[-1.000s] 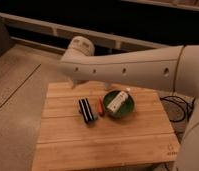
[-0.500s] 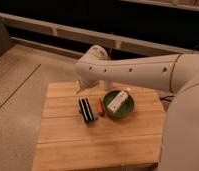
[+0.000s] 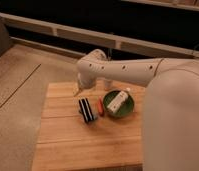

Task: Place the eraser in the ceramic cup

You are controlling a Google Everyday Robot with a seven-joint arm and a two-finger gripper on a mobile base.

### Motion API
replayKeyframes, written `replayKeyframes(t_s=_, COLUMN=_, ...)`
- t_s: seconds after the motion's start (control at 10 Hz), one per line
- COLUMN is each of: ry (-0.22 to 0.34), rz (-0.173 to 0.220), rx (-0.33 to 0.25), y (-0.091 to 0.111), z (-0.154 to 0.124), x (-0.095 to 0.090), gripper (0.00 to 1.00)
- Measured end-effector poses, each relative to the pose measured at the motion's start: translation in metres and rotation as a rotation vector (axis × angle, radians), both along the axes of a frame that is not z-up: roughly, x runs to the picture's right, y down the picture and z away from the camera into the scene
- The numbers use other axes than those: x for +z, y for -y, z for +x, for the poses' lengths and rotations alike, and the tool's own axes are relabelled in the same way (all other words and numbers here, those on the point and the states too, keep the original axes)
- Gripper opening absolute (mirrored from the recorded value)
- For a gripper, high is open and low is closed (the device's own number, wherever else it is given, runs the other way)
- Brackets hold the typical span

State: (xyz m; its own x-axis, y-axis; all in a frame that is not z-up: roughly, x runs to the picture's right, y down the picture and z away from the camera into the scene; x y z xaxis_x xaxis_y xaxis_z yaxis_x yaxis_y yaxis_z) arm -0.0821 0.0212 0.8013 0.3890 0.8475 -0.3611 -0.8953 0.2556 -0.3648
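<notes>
Black eraser (image 3: 86,110) lies on the table (image 3: 63,145) near the fingers (image 3: 79,91), not touching them; their spread cannot be told.

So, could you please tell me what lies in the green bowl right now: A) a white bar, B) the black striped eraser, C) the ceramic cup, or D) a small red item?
A: the white bar lies inside the green bowl, while the eraser lies on the wooden table to the left of the bowl, and the gripper hovers just behind the eraser.
</notes>
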Motion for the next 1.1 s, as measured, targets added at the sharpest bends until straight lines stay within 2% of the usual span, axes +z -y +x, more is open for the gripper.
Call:
replayKeyframes(t_s=0.6, ry=-0.005, rz=-0.008, rx=-0.001, y=-0.001, z=0.001, x=0.001, gripper=0.65)
replayKeyframes(t_s=0.8, ry=-0.005, rz=-0.040, rx=-0.009, y=-0.010, z=0.002, x=0.010, gripper=0.65)
replayKeyframes(t_s=1.1, ry=-0.010, rz=-0.110, rx=-0.021, y=-0.028, z=0.002, x=0.034, gripper=0.65)
